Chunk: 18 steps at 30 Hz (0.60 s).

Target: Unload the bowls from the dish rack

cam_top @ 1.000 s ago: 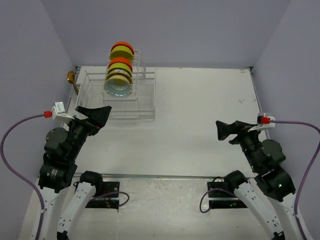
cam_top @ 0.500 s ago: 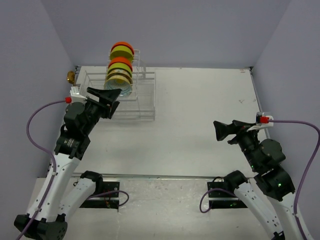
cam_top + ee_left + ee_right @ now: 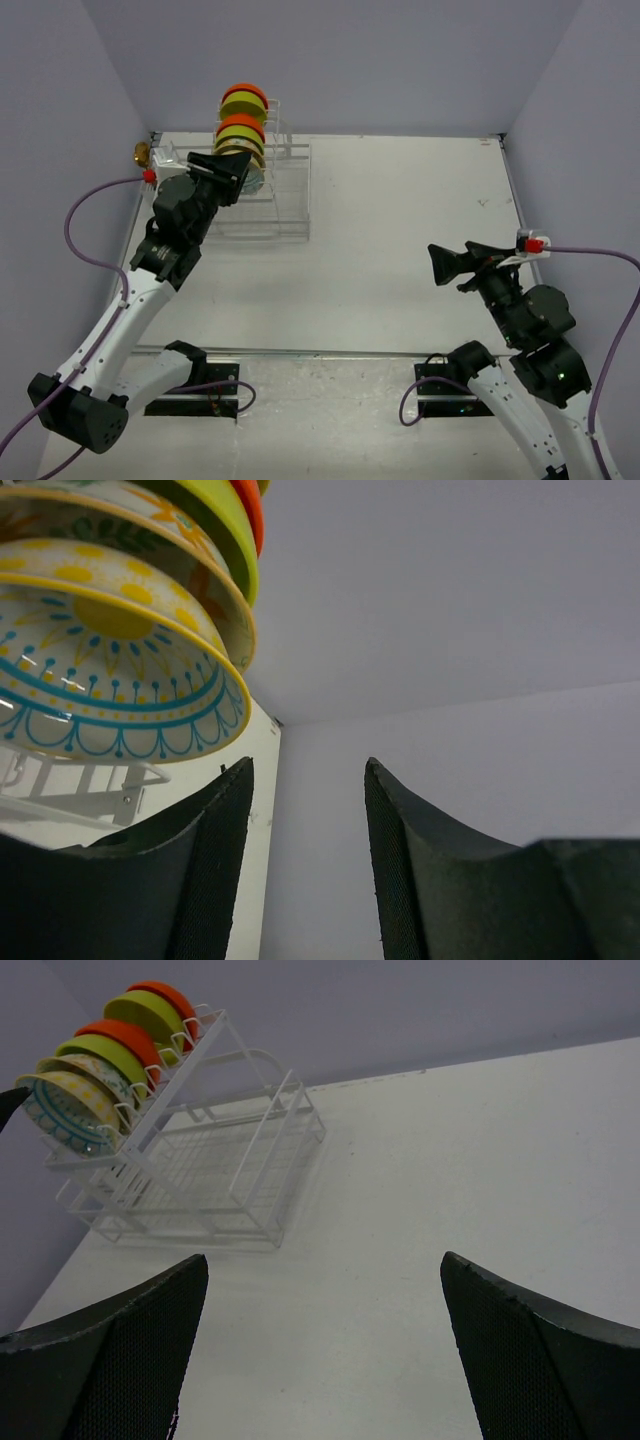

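The white wire dish rack (image 3: pixel 272 205) stands at the table's back left. Several bowls stand on edge in its upright section: orange (image 3: pixel 243 92) and lime-green (image 3: pixel 241 133) ones behind, floral ones in front. My left gripper (image 3: pixel 230 166) has reached the front of that row. In the left wrist view the front floral bowl (image 3: pixel 110 670) hangs just above and left of the left fingertip, and the left gripper (image 3: pixel 308 765) is partly open with nothing between its jaws. My right gripper (image 3: pixel 441 262) hovers wide open and empty over the table's right half, the dish rack (image 3: pixel 205 1165) far ahead of it.
A small brass object (image 3: pixel 143 153) sits by the left wall beside the rack. The rack's low basket base (image 3: pixel 215 1170) holds nothing that I can see. Grey walls close in the table on three sides.
My left arm has swung forward from the near left up to the rack's front bowl, and its jaws have narrowed. The right arm has barely moved.
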Each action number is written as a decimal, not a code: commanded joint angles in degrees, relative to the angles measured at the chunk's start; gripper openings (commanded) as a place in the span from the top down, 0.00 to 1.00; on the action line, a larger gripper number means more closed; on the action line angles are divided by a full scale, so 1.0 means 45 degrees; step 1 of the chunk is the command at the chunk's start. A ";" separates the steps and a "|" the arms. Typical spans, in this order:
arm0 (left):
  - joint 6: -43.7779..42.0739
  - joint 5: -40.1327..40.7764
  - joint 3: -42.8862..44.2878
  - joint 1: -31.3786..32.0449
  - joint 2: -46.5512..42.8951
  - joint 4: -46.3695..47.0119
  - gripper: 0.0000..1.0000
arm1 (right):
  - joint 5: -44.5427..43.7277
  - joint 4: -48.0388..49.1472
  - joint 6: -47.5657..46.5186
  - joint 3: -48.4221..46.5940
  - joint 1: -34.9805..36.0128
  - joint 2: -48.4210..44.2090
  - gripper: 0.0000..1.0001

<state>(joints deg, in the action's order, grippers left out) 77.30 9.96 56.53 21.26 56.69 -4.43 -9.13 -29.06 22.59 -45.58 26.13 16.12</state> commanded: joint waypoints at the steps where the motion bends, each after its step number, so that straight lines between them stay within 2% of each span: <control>1: -0.0556 0.1458 0.0484 0.0042 0.0020 0.0749 0.50 | 0.0367 0.0461 -0.0117 0.0071 -0.0006 -0.0202 0.01; 4: -0.0712 0.1713 0.0601 0.0042 0.0312 0.0575 0.50 | 0.0407 0.0442 -0.0117 0.0071 -0.0025 -0.0281 0.01; 8: -0.0771 0.1753 0.1303 0.0042 0.0743 -0.0363 0.56 | 0.0524 0.0559 -0.0117 0.0129 -0.0025 -0.0476 0.01; 12: -0.0693 0.2356 0.1168 0.0042 0.0645 -0.0753 0.56 | 0.0641 0.0579 -0.0137 0.0129 -0.0006 -0.0555 0.01; 18: -0.0888 0.3080 0.0972 0.0042 0.0723 -0.0247 0.59 | 0.0758 0.0598 -0.0137 0.0247 -0.0025 -0.0652 0.01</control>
<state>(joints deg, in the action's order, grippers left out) 75.33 19.66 59.59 21.28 60.10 -6.92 -6.90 -28.60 22.50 -44.82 26.13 13.74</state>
